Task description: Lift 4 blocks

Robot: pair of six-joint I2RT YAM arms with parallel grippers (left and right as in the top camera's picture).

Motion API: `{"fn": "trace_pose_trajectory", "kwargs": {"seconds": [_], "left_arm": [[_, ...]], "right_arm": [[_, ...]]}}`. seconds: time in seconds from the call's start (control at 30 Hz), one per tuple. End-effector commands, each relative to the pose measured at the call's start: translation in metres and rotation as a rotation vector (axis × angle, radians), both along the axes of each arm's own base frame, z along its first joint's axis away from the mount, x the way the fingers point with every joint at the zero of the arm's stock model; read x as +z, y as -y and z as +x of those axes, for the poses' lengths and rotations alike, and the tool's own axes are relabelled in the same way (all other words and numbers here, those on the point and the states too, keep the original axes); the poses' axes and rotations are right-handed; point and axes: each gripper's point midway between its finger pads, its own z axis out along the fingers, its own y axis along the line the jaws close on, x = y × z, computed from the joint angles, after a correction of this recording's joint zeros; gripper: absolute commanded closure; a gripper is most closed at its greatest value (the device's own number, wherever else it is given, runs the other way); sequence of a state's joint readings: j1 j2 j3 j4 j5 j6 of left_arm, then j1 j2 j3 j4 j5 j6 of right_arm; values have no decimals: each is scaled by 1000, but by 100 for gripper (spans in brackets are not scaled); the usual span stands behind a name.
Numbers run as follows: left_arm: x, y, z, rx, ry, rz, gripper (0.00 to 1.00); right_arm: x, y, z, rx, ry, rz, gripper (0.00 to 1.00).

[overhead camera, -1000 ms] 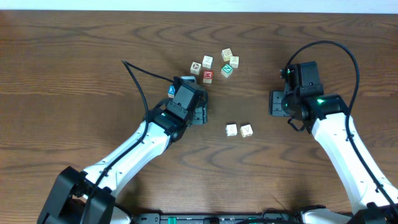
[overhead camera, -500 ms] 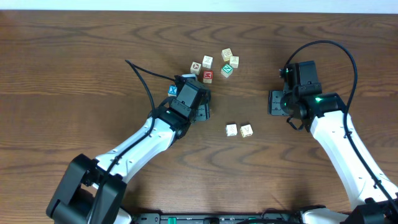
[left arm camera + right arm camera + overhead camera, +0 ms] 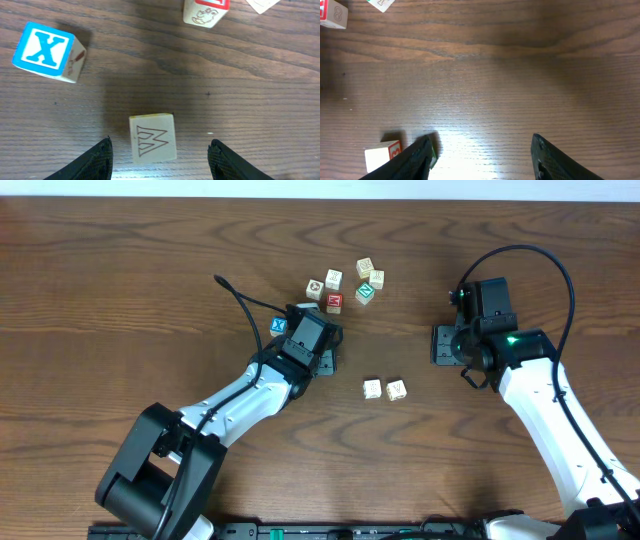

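On the dark wood-grain table (image 3: 120, 280), got the black left gripper (image 3: 161, 162) down-left of the red-faced cube (image 3: 334, 301), jaws part open, above a square cream M block (image 3: 152, 137) without touching. Far right of that cube: right gripper (image 3: 480, 155), jaws parted, gripping nothing. Left of it, glossy blue X block (image 3: 45, 50); lower right, two cream blocks (image 3: 372, 389) (image 3: 397, 390).

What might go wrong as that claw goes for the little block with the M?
The M block sits slightly turned and off-centre below the open left gripper, so closing may twist or shove it rather than clamp it. The blue X block and red-faced cube lie close by; a sideways slip could knock them.
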State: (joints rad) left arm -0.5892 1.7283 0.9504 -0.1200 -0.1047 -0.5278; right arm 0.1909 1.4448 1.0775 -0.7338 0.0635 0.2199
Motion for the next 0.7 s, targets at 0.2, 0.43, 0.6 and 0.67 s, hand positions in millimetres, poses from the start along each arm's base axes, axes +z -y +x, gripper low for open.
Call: {"fn": "trace_pose_trajectory", "kwargs": {"seconds": [0.2, 0.43, 0.6, 0.67], "left_arm": [[7, -5, 15, 39, 58, 36, 40], [-11, -4, 16, 38, 37, 49, 40], [-13, -4, 17, 33, 38, 54, 40], [-12, -3, 18, 30, 43, 53, 40]], "right_arm": [[-2, 5, 0, -23, 0, -4, 39], [-2, 5, 0, -23, 0, -4, 39], [-2, 5, 1, -23, 0, -4, 39], [-2, 5, 1, -23, 0, -4, 39]]}}
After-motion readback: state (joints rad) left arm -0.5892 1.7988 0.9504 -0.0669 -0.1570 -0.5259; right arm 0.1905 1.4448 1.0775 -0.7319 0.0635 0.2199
